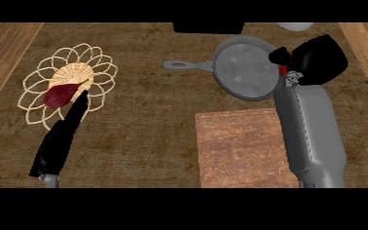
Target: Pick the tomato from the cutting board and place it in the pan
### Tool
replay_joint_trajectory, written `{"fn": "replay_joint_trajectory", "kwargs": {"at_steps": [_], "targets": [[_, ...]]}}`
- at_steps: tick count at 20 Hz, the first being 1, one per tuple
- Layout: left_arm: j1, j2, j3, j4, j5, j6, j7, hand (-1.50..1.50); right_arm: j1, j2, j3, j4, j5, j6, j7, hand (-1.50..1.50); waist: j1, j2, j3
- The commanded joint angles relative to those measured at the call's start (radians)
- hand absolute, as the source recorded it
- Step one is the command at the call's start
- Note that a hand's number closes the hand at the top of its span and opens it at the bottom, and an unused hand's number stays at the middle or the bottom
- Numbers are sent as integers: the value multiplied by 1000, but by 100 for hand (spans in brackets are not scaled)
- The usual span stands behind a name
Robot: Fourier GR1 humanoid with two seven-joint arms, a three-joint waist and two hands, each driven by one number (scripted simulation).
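Red tomato (285, 62) mostly hidden in curled R hand (320, 58), over pan (244, 73) rim

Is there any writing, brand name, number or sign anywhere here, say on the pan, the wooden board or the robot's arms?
None: no text, label, number or sign can be read.
Pan: plain grey, no marking.
Cutting board: wood grain only.
Right hand, curled round something red: no lettering.
Left hand: plain black.
Wire trivet with a dark red item on it: no label.
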State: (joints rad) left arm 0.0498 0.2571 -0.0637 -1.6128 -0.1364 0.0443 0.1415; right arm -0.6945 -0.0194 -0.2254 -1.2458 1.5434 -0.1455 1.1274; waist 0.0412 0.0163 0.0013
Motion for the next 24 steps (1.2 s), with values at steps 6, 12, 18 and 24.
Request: {"fn": "replay_joint_trajectory", "kwargs": {"at_steps": [6, 12, 18, 24], "targets": [[-4, -10, -21, -27, -11, -9, 27, 0, -185, -36, -227, 491, -92, -257, -15, 150, 30, 8, 1], [-21, -18, -15, 7, -19, 3, -5, 0, -182, -15, -430, 512, -347, -425, -141, -150, 37, 20, 5], [-47, -21, -19, 13, -22, -4, 8, 0, -197, -25, -499, 559, -471, -644, -375, -150, 33, 21, 5], [-44, -13, -7, 14, -8, -17, 3, 0, -226, -32, -514, 564, -451, -935, -477, -150, 41, 18, 3]]}}
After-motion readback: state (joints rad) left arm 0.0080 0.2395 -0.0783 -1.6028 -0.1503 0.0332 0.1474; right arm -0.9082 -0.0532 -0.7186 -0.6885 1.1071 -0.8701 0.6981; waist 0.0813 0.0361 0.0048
